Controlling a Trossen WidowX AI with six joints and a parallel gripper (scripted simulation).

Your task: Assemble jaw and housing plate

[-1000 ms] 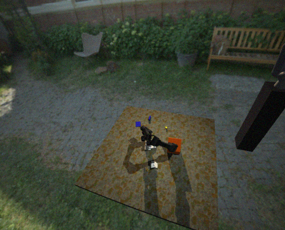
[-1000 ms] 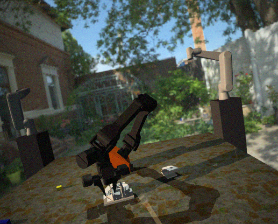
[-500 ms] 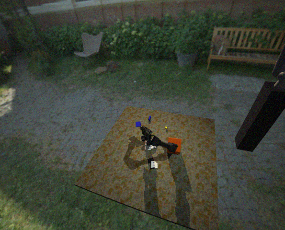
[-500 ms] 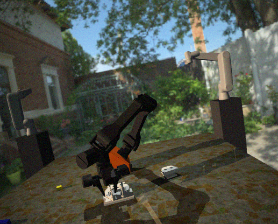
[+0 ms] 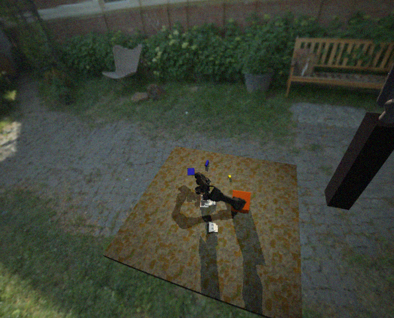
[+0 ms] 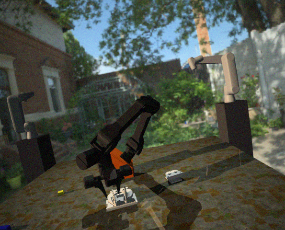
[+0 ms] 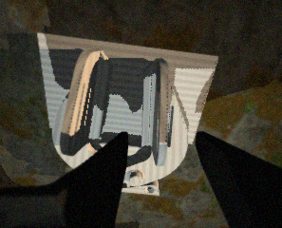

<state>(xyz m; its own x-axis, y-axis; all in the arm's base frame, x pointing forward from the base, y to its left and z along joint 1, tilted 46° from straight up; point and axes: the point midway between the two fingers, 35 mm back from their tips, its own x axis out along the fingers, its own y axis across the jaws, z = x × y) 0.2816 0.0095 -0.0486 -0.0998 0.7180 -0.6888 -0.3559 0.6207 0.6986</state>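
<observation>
The white base plate [image 5: 207,204] [image 6: 122,206] [image 7: 131,51] lies on the patterned table top. Two upright jaws stand over it, roughly parallel with a gap between them: the left jaw [image 7: 78,104] and the right jaw [image 7: 163,102] in the wrist view. My gripper [image 6: 112,195] [image 7: 161,137] is open, with its fingertips on either side of the right jaw's near end. The left finger hides the area between the jaws' near ends, and gear meshing cannot be made out. The white housing plate [image 5: 212,227] [image 6: 173,174], with dark holes, is apart from the base.
An orange block [image 5: 245,196] [image 6: 117,159] is beside the arm's base. A small yellow block [image 5: 229,176] [image 6: 60,192] and a blue square [image 5: 191,171] are on the table, with another blue piece [image 5: 207,163] nearby. Other arms stand on dark pedestals beyond the table.
</observation>
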